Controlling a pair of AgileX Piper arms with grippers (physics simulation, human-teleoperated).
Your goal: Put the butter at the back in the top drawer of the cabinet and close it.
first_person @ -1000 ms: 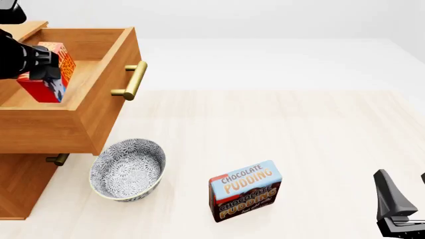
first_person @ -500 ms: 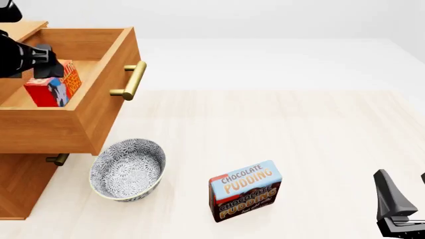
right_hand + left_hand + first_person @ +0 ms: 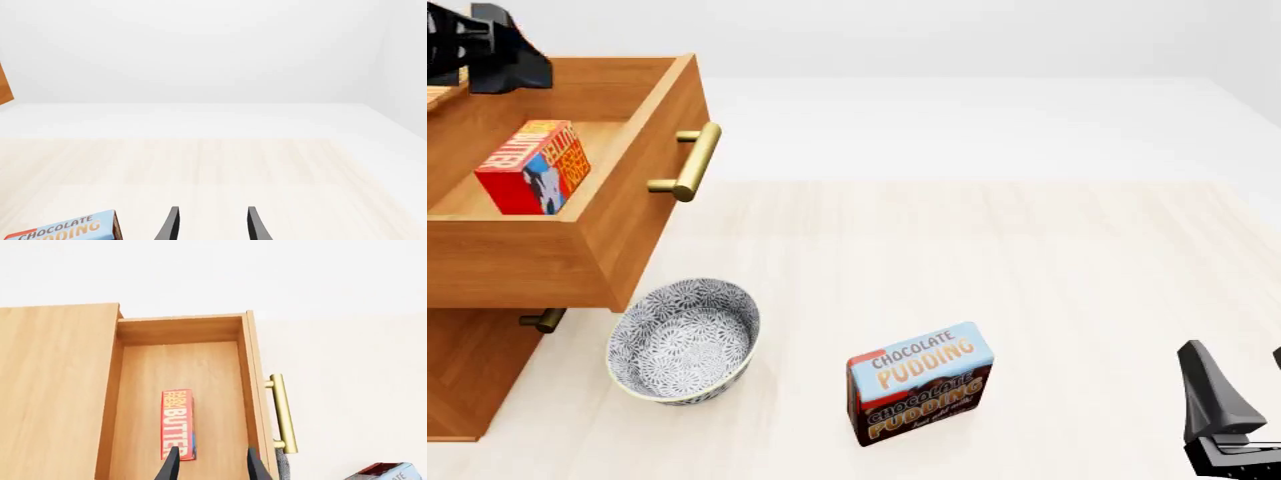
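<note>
Front View: Butter Box Rests in the Pulled-Out Top Drawer, Both End Effectors Empty

Front view shows the cabinet (image 3: pixel 467 370) at the left edge of the surface (image 3: pixel 961 250), with its top drawer (image 3: pixel 587 250) pulled well out toward the right. The butter (image 3: pixel 534 167) sits on the drawer's light wood floor, resting on a long edge with its orange lettered face turned upward and toward the drawer front. From the left wrist view the butter (image 3: pixel 178 423) lies lengthwise in the drawer (image 3: pixel 180 370), closer to the cabinet side than to the front panel carrying the brass bar handle (image 3: pixel 283 412), and touching neither side wall.

The left end effector (image 3: pixel 487 50) hangs above the drawer's far rim, clear of the box. Its fingers (image 3: pixel 170 467) are spread apart with nothing between them; the butter is seen below them, one fingertip overlapping the box's near end in that picture (they are not touching, as the front view makes plain).

The right end effector (image 3: pixel 210 225) sits low at the right edge of the surface, fingers parted and holding nothing.

A patterned bowl (image 3: pixel 683 340) stands on the surface just beside the cabinet's base, under the drawer's front corner. The Chocolate Pudding box (image 3: pixel 921 382) stands upright nearer the middle, well apart from the bowl.
</note>
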